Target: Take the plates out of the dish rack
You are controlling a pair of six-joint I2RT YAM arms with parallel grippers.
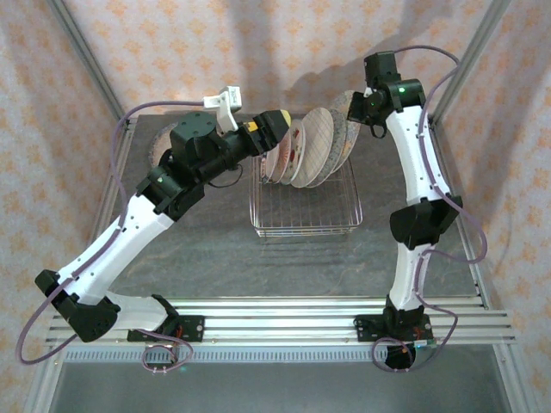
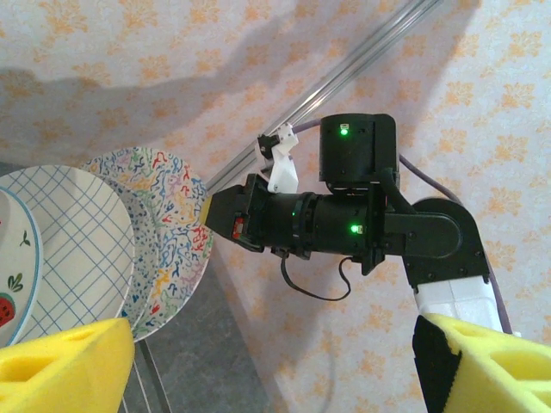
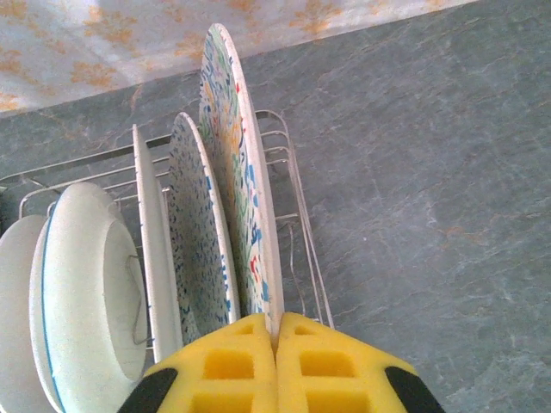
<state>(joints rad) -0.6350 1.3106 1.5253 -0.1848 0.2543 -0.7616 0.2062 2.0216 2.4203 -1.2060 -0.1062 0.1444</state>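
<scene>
The overhead camera sits high at the near side and looks down on the whole table [image 1: 215, 258] and dish rack [image 1: 306, 211]. The left wrist camera is close in and faces across the rack's end toward the right arm [image 2: 344, 228] and the wall [image 2: 129, 52]. The right wrist camera looks steeply down along the plate edges at very short range. All three views share the squiggle-patterned plate [image 3: 245, 198].

Upright plates [image 1: 312, 148] crowd the far half of the dish rack [image 1: 306, 227], leaving its near half open.

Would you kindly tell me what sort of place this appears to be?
Probably a lab test cell dressed as a home: floral wallpaper panels, an aluminium mounting rail, and a dish rack of plates.
</scene>
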